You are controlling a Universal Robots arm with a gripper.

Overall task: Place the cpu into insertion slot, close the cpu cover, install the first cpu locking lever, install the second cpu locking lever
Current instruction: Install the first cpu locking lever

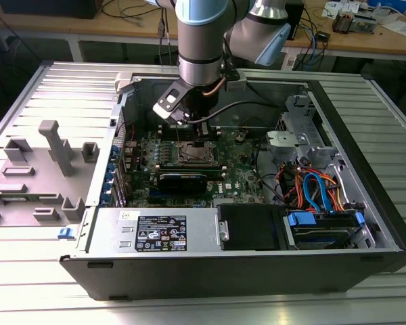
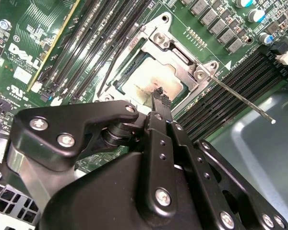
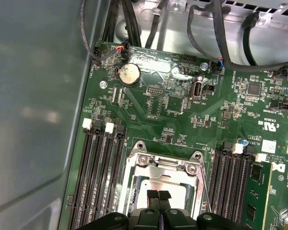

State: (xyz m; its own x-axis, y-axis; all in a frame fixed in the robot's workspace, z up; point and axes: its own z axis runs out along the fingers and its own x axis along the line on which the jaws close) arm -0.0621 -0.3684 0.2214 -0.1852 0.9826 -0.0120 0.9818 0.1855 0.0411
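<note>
**Entry: CPU socket station, open computer case (image 1: 223,274)**

- **Gripper (image 2: 158,98):** the fingers are pressing together into a single narrow tip and are pinching nothing. In both wrist views the tip is hovering over the near edge of the socket. Whether it is touching metal cannot be told.
- **Cpu (image 2: 151,81):** it is sitting inside the insertion slot (image 1: 193,154), with its shiny top showing through the cut-out.
- **Cpu cover (image 2: 185,64):** it appears to be lying flat over the chip and framing it on all sides.
- **Locking lever (image 2: 240,100):** this thin metal rod is sticking out free from the socket corner and crossing the black memory slots (image 3: 103,177). It is not latched.
- **Step in hand (judgement):** placement is reading as done and the cover as down. The work is sitting at the first locking lever, or at a last press on the cover.
- **What the lever work calls for (judgement):** the closed tip needs to be bearing on the slim rod itself. It needs to be keeping clear of the chip top and the memory slots just beside it.
</note>
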